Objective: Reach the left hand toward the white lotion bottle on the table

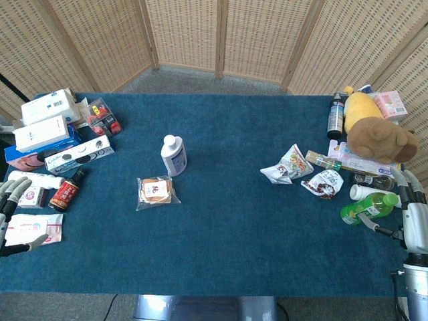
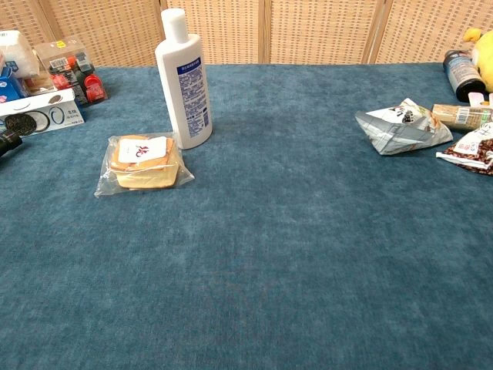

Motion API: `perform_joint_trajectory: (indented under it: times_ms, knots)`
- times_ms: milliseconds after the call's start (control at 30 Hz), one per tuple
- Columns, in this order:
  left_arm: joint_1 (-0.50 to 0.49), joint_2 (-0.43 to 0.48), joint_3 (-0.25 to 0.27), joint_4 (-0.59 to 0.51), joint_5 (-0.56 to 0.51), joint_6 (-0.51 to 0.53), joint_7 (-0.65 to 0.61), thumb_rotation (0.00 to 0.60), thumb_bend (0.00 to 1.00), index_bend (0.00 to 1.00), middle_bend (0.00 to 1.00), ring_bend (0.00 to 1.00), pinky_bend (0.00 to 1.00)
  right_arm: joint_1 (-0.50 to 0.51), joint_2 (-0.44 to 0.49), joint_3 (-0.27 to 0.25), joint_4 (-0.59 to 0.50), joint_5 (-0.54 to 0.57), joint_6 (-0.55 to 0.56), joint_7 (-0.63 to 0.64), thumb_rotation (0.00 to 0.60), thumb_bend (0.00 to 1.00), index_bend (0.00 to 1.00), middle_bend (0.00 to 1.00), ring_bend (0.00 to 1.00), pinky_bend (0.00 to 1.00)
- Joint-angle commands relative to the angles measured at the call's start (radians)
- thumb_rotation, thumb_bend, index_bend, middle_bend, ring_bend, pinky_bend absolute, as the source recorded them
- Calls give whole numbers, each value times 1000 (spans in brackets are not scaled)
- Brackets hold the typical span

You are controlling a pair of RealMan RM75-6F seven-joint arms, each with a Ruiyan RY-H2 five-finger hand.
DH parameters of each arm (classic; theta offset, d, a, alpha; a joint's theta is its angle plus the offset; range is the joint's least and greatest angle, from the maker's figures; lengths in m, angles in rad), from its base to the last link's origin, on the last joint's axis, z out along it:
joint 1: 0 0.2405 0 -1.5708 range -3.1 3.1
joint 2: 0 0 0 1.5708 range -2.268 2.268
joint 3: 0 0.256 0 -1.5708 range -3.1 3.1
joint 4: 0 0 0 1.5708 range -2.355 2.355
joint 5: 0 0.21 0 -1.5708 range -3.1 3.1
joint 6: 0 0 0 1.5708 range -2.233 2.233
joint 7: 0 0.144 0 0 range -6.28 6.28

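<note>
The white lotion bottle (image 1: 173, 154) stands upright left of the table's middle, on the blue cloth (image 1: 234, 221). The chest view shows it close up, the bottle (image 2: 184, 81) having a blue label and a white cap. My left hand (image 1: 12, 214) sits at the table's far left edge, well to the left of the bottle and nearer the front. Its fingers are spread and it holds nothing. My right hand (image 1: 413, 217) rests at the far right edge with its fingers extended, beside a green bottle (image 1: 368, 206). Neither hand shows in the chest view.
A bagged snack (image 1: 156, 192) lies just in front of the bottle. Near my left hand are a pink packet (image 1: 33, 229), a dark sauce bottle (image 1: 67, 190) and stacked boxes (image 1: 41, 132). Snack bags (image 1: 287, 165) and a plush toy (image 1: 378, 130) crowd the right side.
</note>
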Motion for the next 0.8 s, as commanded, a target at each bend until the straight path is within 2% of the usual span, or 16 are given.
perform_joint_trajectory:
  times_ms: [33,67,100,133,167,233,267,300,333,400,567,800]
  knots:
    - [-33,-104,-50,98,-43,16,0,600,0,697,517,514,431,0,0,1,0,-1,-2,4,600,0,0,0,0,0]
    - [-38,-113,-51,103,-51,6,13,600,0,804,631,630,539,0,1,1,-1,-1,-3,6,600,0,0,0,0,0]
    - [-46,-121,-54,102,-65,-10,26,600,0,853,687,697,597,1,2,2,0,-1,-5,9,600,0,0,0,0,0]
    - [-51,-124,-55,100,-75,-22,33,600,0,843,682,705,608,0,2,3,0,-1,-5,12,600,0,0,0,0,0]
    - [-57,-125,-55,96,-84,-36,35,600,0,751,606,656,584,0,3,4,-1,-1,-5,15,600,0,0,0,0,0]
    - [-70,-124,-59,80,-114,-72,34,600,0,531,369,453,426,-1,5,6,-5,1,-6,25,600,0,0,0,0,0]
    - [-78,-124,-63,73,-130,-87,40,600,0,368,174,257,249,-2,7,7,-7,1,-6,29,600,0,0,0,0,0]
    - [-90,-128,-71,67,-151,-108,51,600,0,239,61,117,111,-2,9,8,-10,1,-6,33,600,0,0,0,0,0]
    - [-100,-133,-78,62,-170,-124,60,600,0,124,7,33,32,-3,11,9,-11,2,-7,36,600,0,0,0,0,0]
    - [-128,-152,-99,54,-212,-160,77,600,0,10,0,0,0,-3,13,11,-15,2,-7,42,600,0,0,0,0,0]
    - [-201,-230,-145,72,-277,-218,130,600,0,0,0,0,0,-5,19,16,-20,6,-9,54,600,0,0,0,0,0]
    - [-327,-398,-239,134,-390,-262,221,600,0,0,0,0,0,-6,28,5,-33,-10,-22,83,600,0,0,0,0,0]
